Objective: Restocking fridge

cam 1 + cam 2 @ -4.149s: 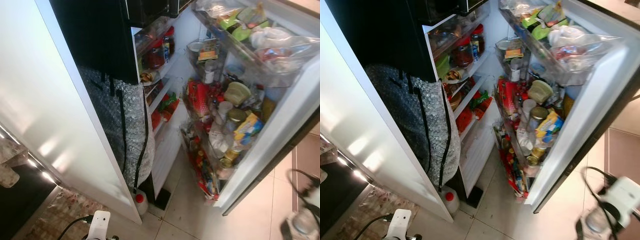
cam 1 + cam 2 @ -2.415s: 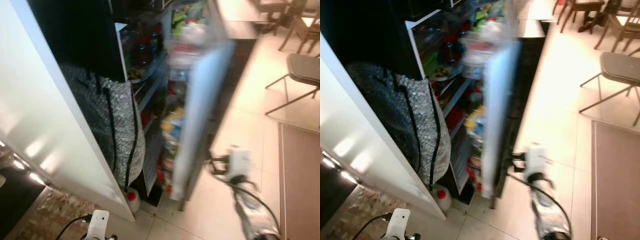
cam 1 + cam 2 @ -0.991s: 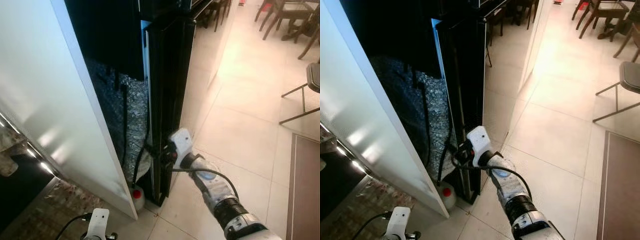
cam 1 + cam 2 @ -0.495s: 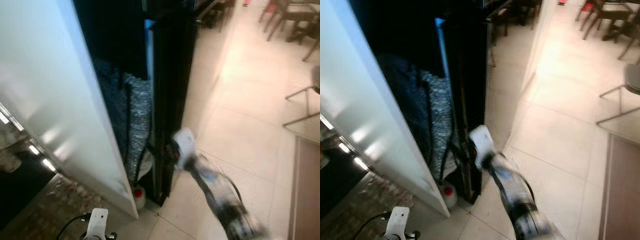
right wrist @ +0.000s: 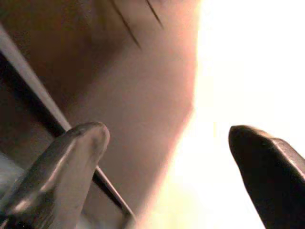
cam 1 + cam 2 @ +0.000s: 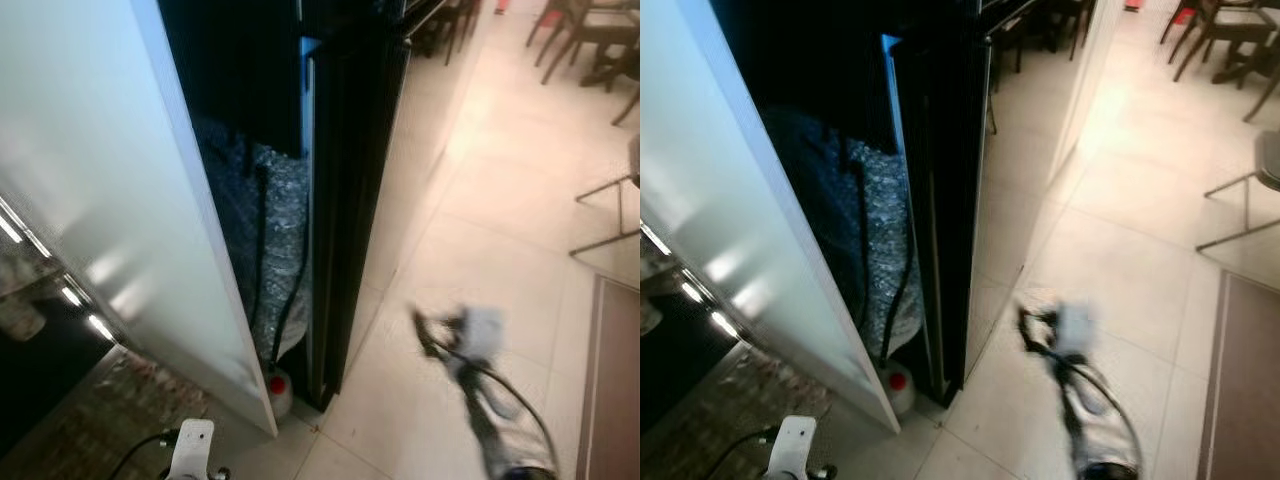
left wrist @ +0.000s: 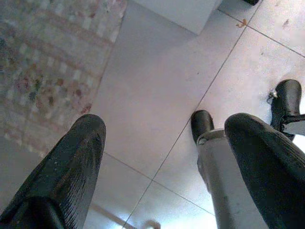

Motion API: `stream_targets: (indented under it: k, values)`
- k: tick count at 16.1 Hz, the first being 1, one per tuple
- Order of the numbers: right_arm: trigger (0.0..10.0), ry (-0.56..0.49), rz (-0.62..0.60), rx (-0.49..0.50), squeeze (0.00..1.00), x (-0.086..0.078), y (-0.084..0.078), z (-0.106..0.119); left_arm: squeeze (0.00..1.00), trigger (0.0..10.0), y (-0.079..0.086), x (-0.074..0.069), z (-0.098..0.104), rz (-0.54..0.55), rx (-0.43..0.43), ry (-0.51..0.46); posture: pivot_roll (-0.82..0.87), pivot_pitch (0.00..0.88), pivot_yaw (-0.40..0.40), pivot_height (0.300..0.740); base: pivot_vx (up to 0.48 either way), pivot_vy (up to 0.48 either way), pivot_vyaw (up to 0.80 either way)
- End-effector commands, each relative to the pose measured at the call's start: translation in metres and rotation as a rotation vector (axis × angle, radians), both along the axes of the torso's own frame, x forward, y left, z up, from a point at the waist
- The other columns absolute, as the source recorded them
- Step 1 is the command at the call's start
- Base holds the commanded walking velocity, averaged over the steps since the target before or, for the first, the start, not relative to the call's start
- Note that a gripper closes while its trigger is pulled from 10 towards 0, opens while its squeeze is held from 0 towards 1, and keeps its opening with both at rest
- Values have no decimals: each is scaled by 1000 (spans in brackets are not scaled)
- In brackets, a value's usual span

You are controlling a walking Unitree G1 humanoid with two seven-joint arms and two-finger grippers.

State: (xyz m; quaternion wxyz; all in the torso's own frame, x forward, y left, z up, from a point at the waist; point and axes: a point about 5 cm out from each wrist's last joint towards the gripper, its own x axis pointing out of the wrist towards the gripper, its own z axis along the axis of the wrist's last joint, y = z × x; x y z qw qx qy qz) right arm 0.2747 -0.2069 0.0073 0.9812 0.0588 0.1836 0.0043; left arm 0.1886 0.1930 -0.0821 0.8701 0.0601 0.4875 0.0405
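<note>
Looking down past the fridge door [image 6: 345, 190], I see it edge-on, black and glossy, standing nearly shut with only a thin bright strip at its inner edge. My right gripper [image 6: 1040, 325] hangs blurred over the floor tiles [image 6: 480, 230], near the door's lower part and not touching it; in its wrist view the fingers [image 5: 257, 162] are spread wide with nothing between them. My left gripper [image 7: 164, 143] points at the floor beside my feet, equally wide apart and empty. Judging the door: heavy, rigid, slick on its face, so pinching the panel would slip. Better to push flat against the outer face near the free edge, low down. A silvery padded bag [image 6: 275, 240] and a red-capped jug [image 6: 278, 388] sit just beside the door's free edge.
</note>
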Motion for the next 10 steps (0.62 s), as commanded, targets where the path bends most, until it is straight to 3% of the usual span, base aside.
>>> stream_targets:
  k: [1, 3, 4, 5, 7, 10]
  values:
    - [10000, 155, -11, -3, 0, -19, 0, -29, 0, 10000, -2, -3, -2, 6, -12, 12, -83, 38, 31, 740, 0, 0, 0]
    - [10000, 370, 0, -29, 0, -51, 0, -61, 0, 10000, -2, -3, -2, 41, -33, 1, -85, 26, 30, 740, 0, 0, 0]
    - [10000, 566, 56, -87, 0, -88, 10, -87, 0, 10000, -2, -3, -2, 76, -45, -11, -68, 14, 26, 740, 0, 0, 0]
    - [10000, 636, 85, -136, 0, -104, 14, -95, 0, 10000, -2, -4, -2, 89, -54, -17, -61, 0, 23, 740, 0, 0, 0]
    - [10000, 642, -56, -23, 0, -112, 16, -99, 0, 10000, -4, -5, -3, 98, -81, -14, -61, 0, 23, 740, 0, 0, 0]
    - [10000, 636, -70, 29, 0, -118, 19, -102, 0, 10000, -7, -7, -4, 80, -85, -7, -57, 0, 11, 740, 0, 0, 0]
